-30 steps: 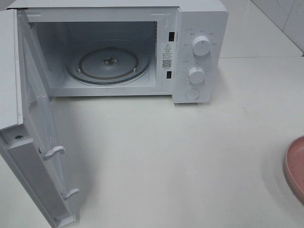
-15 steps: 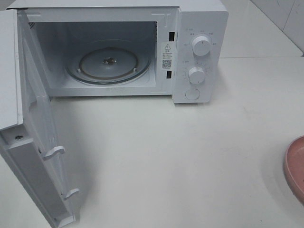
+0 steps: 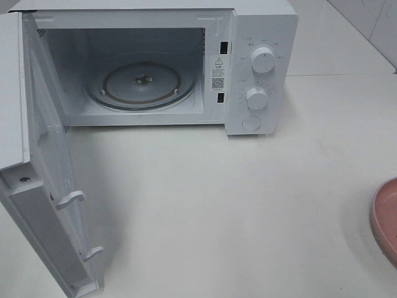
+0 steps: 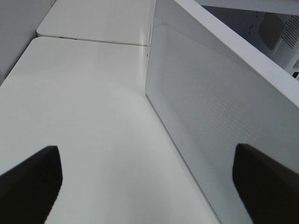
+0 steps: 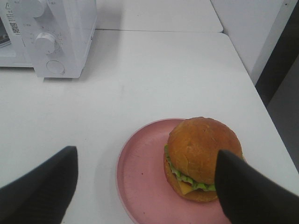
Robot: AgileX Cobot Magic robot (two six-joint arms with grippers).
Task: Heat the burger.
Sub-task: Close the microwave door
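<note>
The round golden-brown glossy burger [image 5: 202, 158] sits on a round pink plate [image 5: 145, 186] at the white table's [image 3: 248, 205] right edge. The white microwave's [image 3: 260, 25] door [image 3: 46, 186] stands open. Both arms' black fingers [image 5: 42, 189] [image 4: 30, 182] are spread, seemingly holding nothing.

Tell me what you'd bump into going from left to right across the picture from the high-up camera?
The open microwave door → the glass turntable inside the microwave → the two knobs on the microwave's front panel → the pink plate at the right edge.
</note>
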